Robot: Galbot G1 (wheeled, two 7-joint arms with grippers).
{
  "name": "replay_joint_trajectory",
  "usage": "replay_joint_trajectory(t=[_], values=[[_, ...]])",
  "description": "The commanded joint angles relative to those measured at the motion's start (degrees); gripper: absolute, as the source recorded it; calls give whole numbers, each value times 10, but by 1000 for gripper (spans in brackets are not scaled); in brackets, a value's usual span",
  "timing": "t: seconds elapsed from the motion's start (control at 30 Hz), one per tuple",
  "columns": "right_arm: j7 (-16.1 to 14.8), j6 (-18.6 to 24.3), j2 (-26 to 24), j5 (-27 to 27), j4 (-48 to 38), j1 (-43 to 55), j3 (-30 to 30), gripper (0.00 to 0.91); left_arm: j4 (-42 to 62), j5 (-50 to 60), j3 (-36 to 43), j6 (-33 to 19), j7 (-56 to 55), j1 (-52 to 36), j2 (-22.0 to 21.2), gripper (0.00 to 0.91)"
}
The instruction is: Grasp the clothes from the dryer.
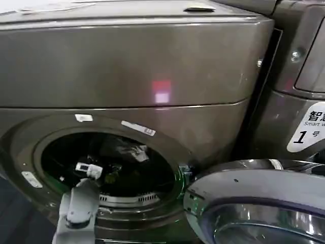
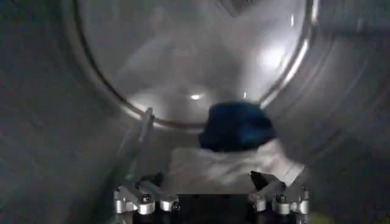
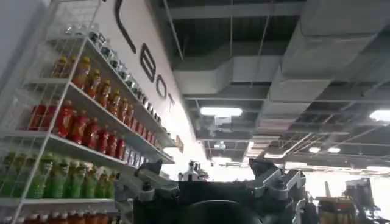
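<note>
The dryer (image 1: 127, 71) fills most of the head view – bronze-grey front panel, round porthole opening low and left of centre, its door (image 1: 259, 203) swung open to the right with the glass bowl facing out. A second, similar machine (image 1: 299, 91) stands just beside it on the right, carrying a white "1" sticker (image 1: 307, 133).

The left arm (image 1: 77, 208) reaches up from the lower edge of the head view through the porthole; the left gripper (image 1: 87, 169) is inside the drum, just past the rim.

Left wrist view: the drum (image 2: 55, 122) interior wall curves around on all sides. The clothes lie on the drum floor ahead of the left gripper (image 2: 210, 198) – a white-grey garment (image 2: 225, 167) nearest, spread flat between the two finger mounts, and a dark navy garment (image 2: 236, 126) bunched just behind it, touching it. The fingers are spread apart, one each side of the white-grey fabric, nothing clamped.

Right wrist view: the right gripper (image 3: 213, 182) points upward, away from the machines, towards the ceiling (image 3: 274, 73) and shelves of bottles (image 3: 79, 128). Its fingers are spread, holding nothing.
</note>
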Motion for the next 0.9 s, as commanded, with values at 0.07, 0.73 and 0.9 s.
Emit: replay_joint_trajectory(t=[0.07,0.73,0.9], values=[[-4,3,2,-1,-1,0,-4,907,87,129,8,-284,155,-104,3,907],[-10,13,0,-3,-9,7,-19,907,161,115,44,-361,276,-161,44,907],[-10,12,3,-3,-4,14,-28,907,180,90,52,-360,276,-158,62,907]])
